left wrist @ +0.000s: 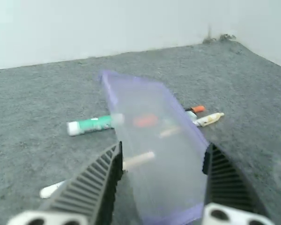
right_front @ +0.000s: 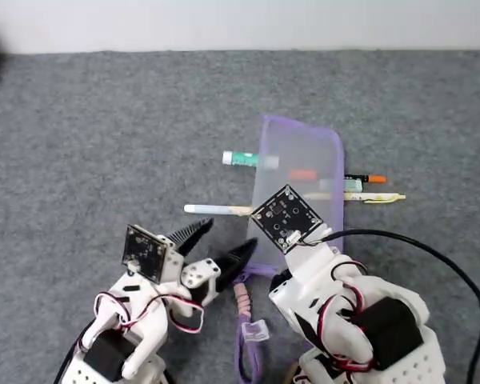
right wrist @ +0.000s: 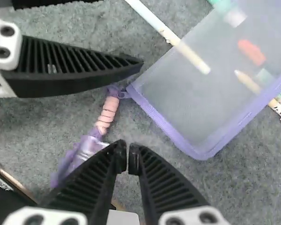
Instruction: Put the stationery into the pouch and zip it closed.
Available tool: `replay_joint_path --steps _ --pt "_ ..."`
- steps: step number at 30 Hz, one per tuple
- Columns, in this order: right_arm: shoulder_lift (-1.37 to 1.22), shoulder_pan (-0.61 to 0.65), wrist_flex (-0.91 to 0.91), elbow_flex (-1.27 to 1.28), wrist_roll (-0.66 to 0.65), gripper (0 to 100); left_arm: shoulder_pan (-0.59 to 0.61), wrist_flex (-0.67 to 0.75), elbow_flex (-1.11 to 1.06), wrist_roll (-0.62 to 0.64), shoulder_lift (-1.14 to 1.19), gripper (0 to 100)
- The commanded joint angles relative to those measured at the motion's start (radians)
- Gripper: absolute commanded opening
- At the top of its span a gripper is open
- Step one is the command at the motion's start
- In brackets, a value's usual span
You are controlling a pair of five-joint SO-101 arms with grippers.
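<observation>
Translucent purple pouch (right_front: 300, 160) flat on grey carpet (right_front: 104, 120), laid across the loose pens.

Looks light, thin and floppy, so likely to buckle or slide under a push; judged best pinned by its stitched edge near the zip end. Left gripper (right_front: 228, 234) spread wide, aimed at the pouch's near end, one finger tip just beside the corner. Right gripper (right wrist: 127, 149) pinched tight on nothing, close to the purple strap (right_front: 246, 352). From the high view, the layout: green-capped marker (right_front: 240, 159) and white pen (right_front: 216, 210) poking out one side, orange-tipped pen (right_front: 368, 179) and cream pen (right_front: 380, 198) out the other. From the right wrist view, the finer detail: pink coiled zip pull (right wrist: 107, 112) joined at the pouch corner, small and soft, the likely hold for closing.
</observation>
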State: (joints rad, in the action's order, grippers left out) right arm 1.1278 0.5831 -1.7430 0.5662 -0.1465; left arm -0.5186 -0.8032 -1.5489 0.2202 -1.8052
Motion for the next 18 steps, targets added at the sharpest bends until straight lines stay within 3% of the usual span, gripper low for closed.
replay_joint_path --steps 1,5,13,18 --pt "-0.005 -0.015 -0.005 -0.009 -0.011 0.8 -0.083 -0.048 0.045 -0.009 -0.012 27" --pt "-0.007 -0.019 0.005 -0.005 -0.012 0.8 -0.038 -0.081 0.047 -0.011 -0.012 27" --pt "-0.077 -0.018 0.122 0.147 0.003 0.9 0.379 -0.078 0.022 -0.160 -0.012 27" --pt "-0.202 0.012 0.216 0.216 0.132 1.3 0.594 -0.081 0.021 -0.170 -0.012 27"
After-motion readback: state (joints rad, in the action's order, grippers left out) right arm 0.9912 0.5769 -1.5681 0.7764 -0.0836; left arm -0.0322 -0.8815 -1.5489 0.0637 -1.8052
